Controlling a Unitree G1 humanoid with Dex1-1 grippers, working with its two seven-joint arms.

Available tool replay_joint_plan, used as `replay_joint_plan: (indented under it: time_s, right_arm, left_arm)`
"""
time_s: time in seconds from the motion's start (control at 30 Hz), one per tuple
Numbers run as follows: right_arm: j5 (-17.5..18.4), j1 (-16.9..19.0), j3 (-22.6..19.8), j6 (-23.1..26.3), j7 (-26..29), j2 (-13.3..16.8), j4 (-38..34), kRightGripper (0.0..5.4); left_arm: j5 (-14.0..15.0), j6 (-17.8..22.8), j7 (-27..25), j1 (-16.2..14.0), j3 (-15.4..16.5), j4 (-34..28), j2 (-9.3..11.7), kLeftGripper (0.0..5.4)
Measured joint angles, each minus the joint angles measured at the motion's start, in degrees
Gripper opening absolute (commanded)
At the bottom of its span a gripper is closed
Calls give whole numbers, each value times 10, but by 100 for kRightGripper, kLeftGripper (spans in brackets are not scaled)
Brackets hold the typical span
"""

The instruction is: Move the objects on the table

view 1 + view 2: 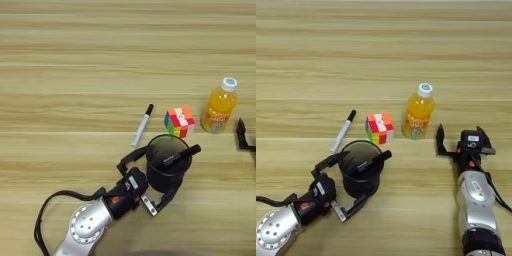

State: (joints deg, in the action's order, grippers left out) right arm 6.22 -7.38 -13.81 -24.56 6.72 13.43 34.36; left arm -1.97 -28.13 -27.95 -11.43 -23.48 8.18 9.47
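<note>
Left eye view: the left gripper [159,176] has its two black fingers spread around the black mesh cylindrical pen cup [167,165], one finger at the far-left rim, one at the near base, bracketing it rather than visibly squeezing. A black marker [181,155] leans out over the cup's rim. A white marker with a black cap [142,125] lies loose just behind, a multicoloured puzzle cube [180,121] beside it, and the small orange-drink bottle with a white cap [219,107] stands upright further right on the light wood-grain table [75,75].

Right eye view: the right gripper [462,141] sits near the bottle's right, fingers spread wide, grasping nothing.

Risk, as I judge it: an off-centre closure could tip the light cup and spill the marker, or a sweep could knock the cube
</note>
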Motion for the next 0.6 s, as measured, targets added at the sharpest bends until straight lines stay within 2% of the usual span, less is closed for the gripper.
replay_joint_plan:
  time_s: [0.6]
  right_arm:
    - [-1,7,5,1,-1,-6,-10,539]
  left_arm:
    - [0,0,3,26,1,23,-19,540]
